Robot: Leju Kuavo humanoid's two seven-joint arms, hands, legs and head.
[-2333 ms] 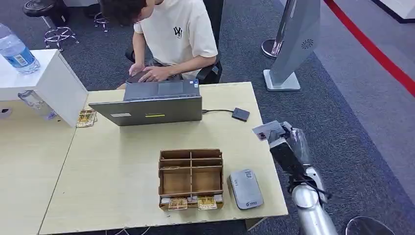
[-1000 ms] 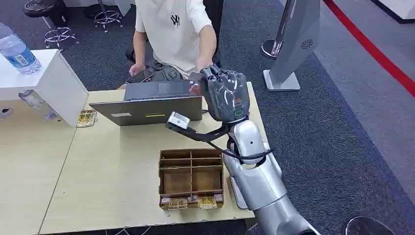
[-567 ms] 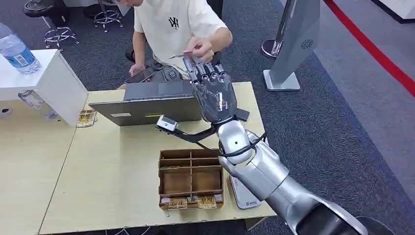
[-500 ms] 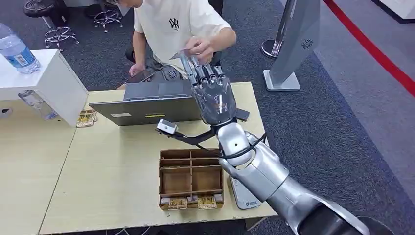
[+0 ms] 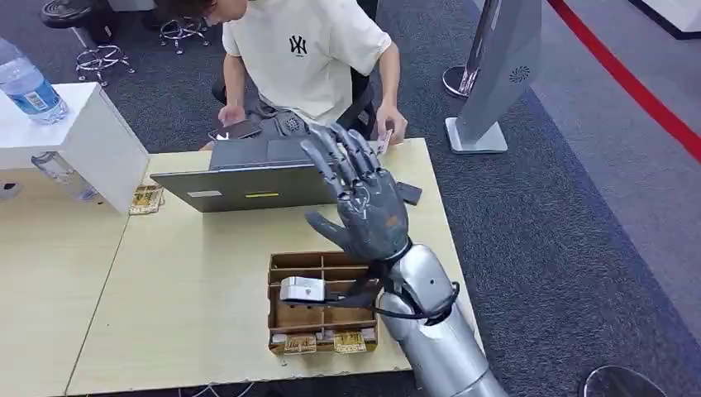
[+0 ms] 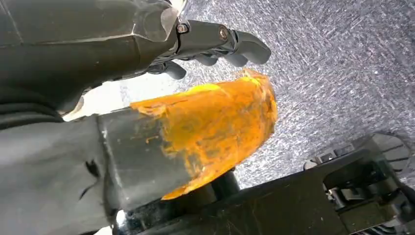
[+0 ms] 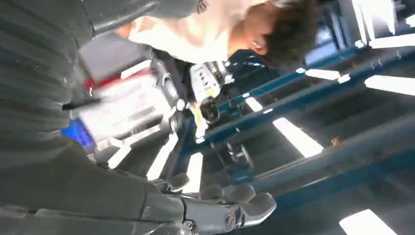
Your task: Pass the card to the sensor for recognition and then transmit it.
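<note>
My right hand [image 5: 357,203] hovers above the table [image 5: 190,281], near the brown divided box [image 5: 322,302]. Its fingers are spread and it holds nothing. In the right wrist view the fingers [image 7: 230,211] lie straight against the ceiling lights. A person in a cream shirt [image 5: 310,54] sits behind the laptop [image 5: 252,178]. The person's hand [image 5: 397,128] rests at the table's far edge with the small card [image 5: 383,144] under it. My right forearm [image 5: 430,331] hides the grey card sensor. My left hand [image 6: 147,58] hangs over grey carpet, fingers loosely extended, empty.
A black pad [image 5: 411,194] lies right of the laptop. A white cabinet [image 5: 91,136] with a water bottle [image 5: 26,87] stands at the far left. A grey kiosk stand [image 5: 496,74] rises off the table's far right corner. Small packets [image 5: 146,198] lie beside the cabinet.
The person took the card from my right fingertips and lowered it to the table's far edge. My right hand drew back and down over the box, fingers spread.
</note>
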